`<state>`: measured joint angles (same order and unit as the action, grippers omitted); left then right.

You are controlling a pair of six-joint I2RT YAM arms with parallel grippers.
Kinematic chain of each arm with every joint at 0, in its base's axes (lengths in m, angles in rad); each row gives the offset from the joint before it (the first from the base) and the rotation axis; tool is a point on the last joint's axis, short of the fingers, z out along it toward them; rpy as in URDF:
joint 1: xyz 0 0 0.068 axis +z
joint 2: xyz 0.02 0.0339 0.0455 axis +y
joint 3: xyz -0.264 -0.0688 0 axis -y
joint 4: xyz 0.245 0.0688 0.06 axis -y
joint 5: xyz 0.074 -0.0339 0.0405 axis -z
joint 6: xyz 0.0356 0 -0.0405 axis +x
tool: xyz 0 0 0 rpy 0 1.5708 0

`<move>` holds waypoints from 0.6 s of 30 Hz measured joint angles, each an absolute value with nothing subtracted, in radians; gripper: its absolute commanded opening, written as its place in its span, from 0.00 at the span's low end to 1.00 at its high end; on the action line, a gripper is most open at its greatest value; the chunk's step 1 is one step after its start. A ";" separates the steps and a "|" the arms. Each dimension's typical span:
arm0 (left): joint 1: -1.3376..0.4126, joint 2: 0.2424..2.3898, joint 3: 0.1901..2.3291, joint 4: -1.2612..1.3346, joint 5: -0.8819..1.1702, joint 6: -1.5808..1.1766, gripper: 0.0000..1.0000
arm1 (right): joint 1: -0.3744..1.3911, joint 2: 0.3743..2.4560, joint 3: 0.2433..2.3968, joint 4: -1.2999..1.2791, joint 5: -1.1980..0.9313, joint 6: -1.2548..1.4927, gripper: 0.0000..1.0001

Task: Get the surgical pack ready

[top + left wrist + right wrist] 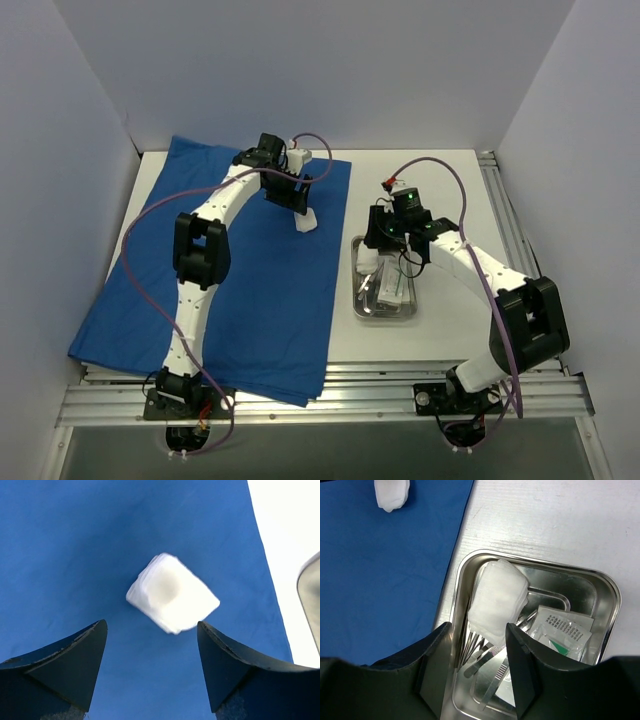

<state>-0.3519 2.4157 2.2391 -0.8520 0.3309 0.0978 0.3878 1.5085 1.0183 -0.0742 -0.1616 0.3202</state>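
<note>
The royal-blue cloth sheet (240, 300) lies spread flat on the left of the table. One white gauze pad (172, 592) lies on it near its right edge, also seen as gauze (306, 222) from above. My left gripper (151, 625) hovers open just above and short of that pad, nothing between its fingers. The steel tray (615, 600) stands on the bare table to the right of the cloth and holds a second gauze pad (497, 597), thin metal instruments (490, 660) and a flat packet (565, 630). My right gripper (477, 627) is part shut over the tray's left side, its fingers either side of that pad's near end.
White walls enclose the table on three sides. A metal rail (500, 210) runs along the right edge and slotted rails (350, 395) along the near edge by the arm bases. Bare white tabletop (420, 190) shows behind the tray.
</note>
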 measured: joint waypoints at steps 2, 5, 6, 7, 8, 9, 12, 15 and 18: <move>-0.353 2.434 2.245 -0.845 0.346 0.091 0.82 | 0.388 1.507 1.013 -0.075 -0.160 0.321 0.43; -0.354 2.447 2.247 -0.844 0.346 0.081 0.81 | 0.388 1.505 1.005 -0.078 -0.156 0.321 0.43; -0.355 2.453 2.255 -0.844 0.345 0.079 0.81 | 0.388 1.504 1.005 -0.081 -0.155 0.321 0.43; -0.355 2.460 2.263 -0.843 0.344 0.077 0.80 | 0.388 1.503 1.004 -0.081 -0.154 0.321 0.43; -0.355 2.470 2.273 -0.845 0.344 0.073 0.80 | 0.388 1.502 1.004 -0.081 -0.153 0.321 0.43; -0.355 2.481 2.286 -0.844 0.344 0.070 0.79 | 0.388 1.501 1.004 -0.081 -0.153 0.321 0.43; -0.355 2.516 2.317 -0.844 0.345 0.062 0.77 | 0.388 1.497 1.004 -0.081 -0.153 0.321 0.42; -0.355 2.549 2.337 -0.847 0.356 0.059 0.69 | 0.388 1.496 1.004 -0.080 -0.152 0.321 0.42; -0.353 2.565 2.353 -0.848 0.371 0.056 0.59 | 0.388 1.496 1.003 -0.080 -0.152 0.321 0.42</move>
